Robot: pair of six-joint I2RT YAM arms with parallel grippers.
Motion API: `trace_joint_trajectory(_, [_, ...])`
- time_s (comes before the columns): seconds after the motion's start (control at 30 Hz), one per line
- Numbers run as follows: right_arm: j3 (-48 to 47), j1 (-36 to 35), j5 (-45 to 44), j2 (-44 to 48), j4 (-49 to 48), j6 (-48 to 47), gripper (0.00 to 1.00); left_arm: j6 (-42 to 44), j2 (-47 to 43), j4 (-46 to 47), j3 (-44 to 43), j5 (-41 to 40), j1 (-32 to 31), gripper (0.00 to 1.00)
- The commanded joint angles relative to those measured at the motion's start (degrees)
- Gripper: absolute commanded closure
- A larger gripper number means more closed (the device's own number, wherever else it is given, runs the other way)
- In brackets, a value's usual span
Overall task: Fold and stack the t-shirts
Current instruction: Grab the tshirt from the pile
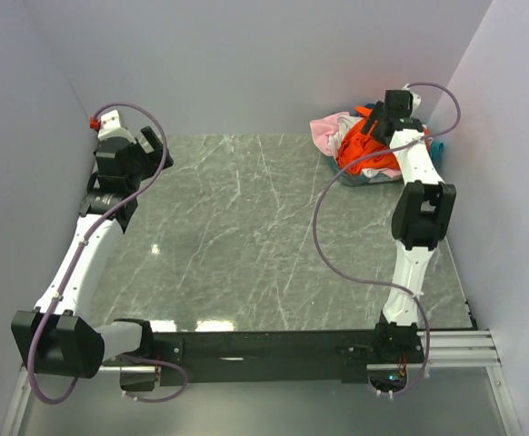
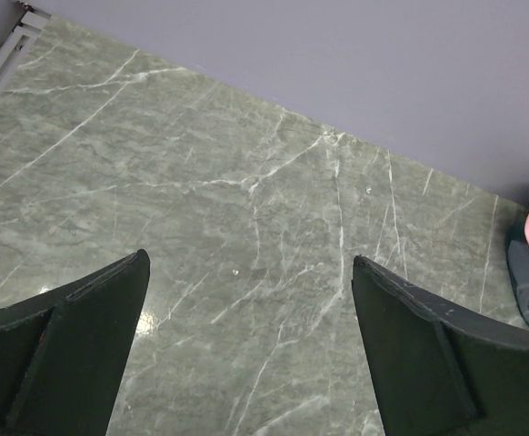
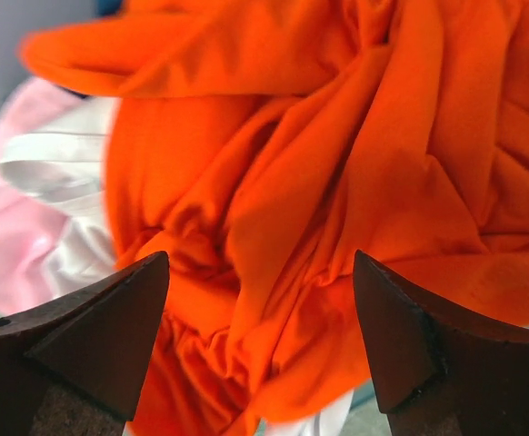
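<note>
Left arm, white links with black joints [image 1: 83, 259]: climbs from its base at the near-left corner of the grey-green marbled table top [image 1: 246, 245] along the left edge, elbow sharply bent. The left black two-finger gripper [image 1: 151, 150] is held above the surface near the far-left corner, jaws spread wide. Its dark fingers [image 2: 83, 354] are well apart, aimed across the top towards the far edge.

Right arm, same build [image 1: 419, 218]: rises along the right edge (upper link near upright), forearm leaning to the far-right corner. The right black two-finger gripper [image 1: 374, 123] is tipped downward there, jaws wide apart, fingers [image 3: 101, 336] gripping nothing.
</note>
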State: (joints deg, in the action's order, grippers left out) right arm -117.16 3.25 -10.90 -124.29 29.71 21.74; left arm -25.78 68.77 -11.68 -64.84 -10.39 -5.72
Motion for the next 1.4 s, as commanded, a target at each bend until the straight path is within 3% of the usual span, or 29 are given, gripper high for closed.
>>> trace_joint_trajectory(0.0, [-5.61,0.62,-0.26,-2.79,3.77,1.2,0.12,-0.59,-0.31,-0.09,0.5,-0.86,-0.09,0.01])
trace_joint_trajectory(0.17, [-4.65,0.62,0.17,-5.26,3.33,2.7,0.14,0.03,0.13,-1.32,0.15,-1.38,-0.09,0.01])
trace_joint_trajectory(0.27, [-4.39,0.62,1.14,-5.79,2.55,2.26,0.26,-0.06,0.31,-1.59,-0.02,-1.65,-0.08,0.01])
trace_joint_trajectory(0.3, [-4.48,0.71,1.75,-5.88,2.02,1.82,0.38,-0.15,0.31,-1.68,-0.11,-1.65,0.0,0.01])
trace_joint_trajectory(0.37, [-5.09,0.71,3.94,-5.96,1.84,1.03,0.48,-0.5,0.92,-2.29,-0.64,-1.47,0.0,0.01])
trace_joint_trajectory(0.4, [-5.96,0.71,4.65,-6.05,1.75,0.77,0.63,-0.59,1.19,-2.55,-1.6,-1.12,-0.08,0.01])
trace_joint_trajectory(0.53, [-8.16,0.71,5.62,-6.14,0.61,-0.46,1.0,1.34,1.45,-2.65,-2.58,1.86,0.0,0.01])
trace_joint_trajectory(0.77, [-3.18,0.62,7.64,1.83,-1.23,0.68,1.0,5.04,-0.3,-3.87,-1.52,3.45,0.0,0.0])
trace_joint_trajectory(1.03, [-3.95,-0.78,6.85,13.62,-0.36,-1.61,1.0,0.21,-4.87,-0.62,4.19,6.52,-0.09,0.01])
trace_joint_trajectory(1.17, [-4.56,-3.15,6.24,21.08,-2.46,-3.19,1.0,-0.06,-6.28,-0.88,5.33,7.15,-0.09,0.01])
trace_joint_trajectory(1.37, [-10.09,-12.72,2.04,25.67,-2.47,-9.42,1.0,0.64,-7.51,-2.9,4.99,5.91,0.0,0.01])
